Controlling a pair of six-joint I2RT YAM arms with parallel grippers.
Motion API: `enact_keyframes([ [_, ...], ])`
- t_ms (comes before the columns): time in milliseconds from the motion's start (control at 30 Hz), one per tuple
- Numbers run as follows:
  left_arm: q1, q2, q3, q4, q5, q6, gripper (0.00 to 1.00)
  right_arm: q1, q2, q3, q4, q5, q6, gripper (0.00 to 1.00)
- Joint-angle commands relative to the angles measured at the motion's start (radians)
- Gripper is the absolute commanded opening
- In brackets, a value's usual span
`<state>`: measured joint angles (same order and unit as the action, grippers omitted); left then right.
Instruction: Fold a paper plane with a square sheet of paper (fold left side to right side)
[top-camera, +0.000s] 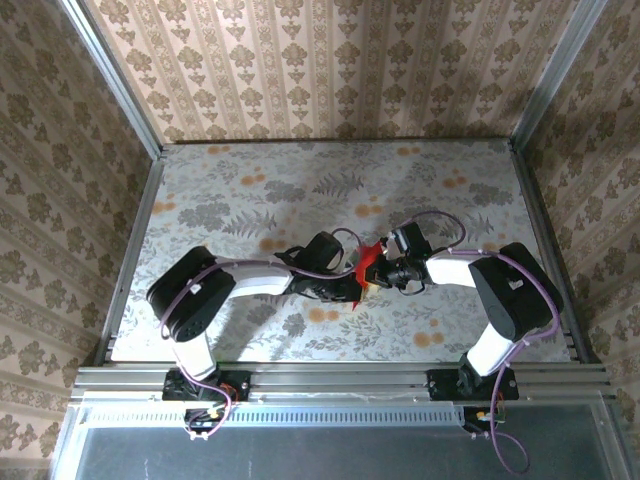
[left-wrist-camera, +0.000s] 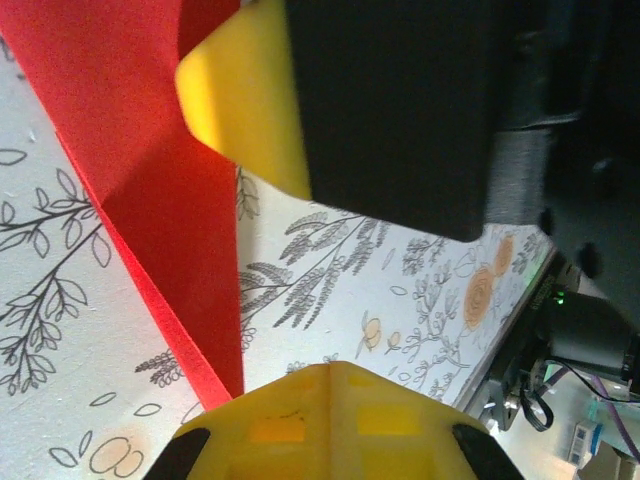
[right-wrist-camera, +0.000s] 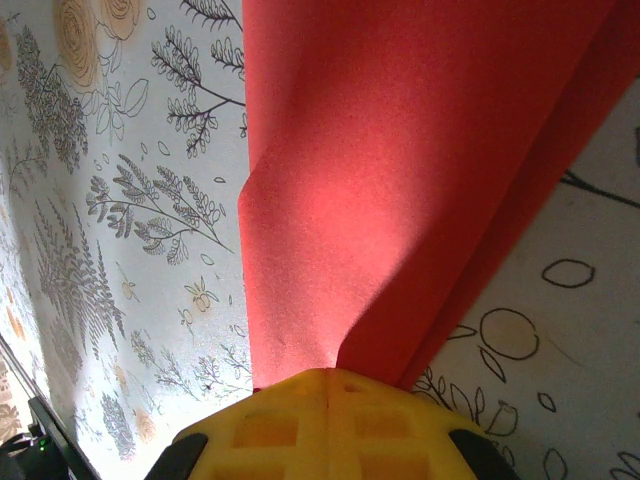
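Midway at best, I judge: the square sheet of paper (right-wrist-camera: 420, 150), doubled over, rises straight ahead of the right gripper (right-wrist-camera: 330, 380) clamped on it, and ahead-left of the left gripper (left-wrist-camera: 330, 372) shut beside it — sharp creases and the dart shape remain.

Bright even lighting, soft shadows, close foreground blurred in wrist views

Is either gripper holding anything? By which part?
Both are shut, but only one on the red paper: the left gripper on nothing, the right gripper on the creased end of a wider fold.
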<state>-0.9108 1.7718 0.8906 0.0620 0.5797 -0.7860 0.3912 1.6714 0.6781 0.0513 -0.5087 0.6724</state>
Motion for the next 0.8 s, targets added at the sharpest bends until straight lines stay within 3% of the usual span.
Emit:
enact_keyframes([
  [0,-0.003,0.023,0.009,0.021,0.024,-0.013,0.0,0.013,0.066,-0.022,-0.117,0.086,-0.025,0.0],
  [767,-0.018,0.038,-0.039,0.003,-0.008,-0.017,0.0,0.013,0.082,-0.014,-0.136,0.104,-0.034,0.0],
])
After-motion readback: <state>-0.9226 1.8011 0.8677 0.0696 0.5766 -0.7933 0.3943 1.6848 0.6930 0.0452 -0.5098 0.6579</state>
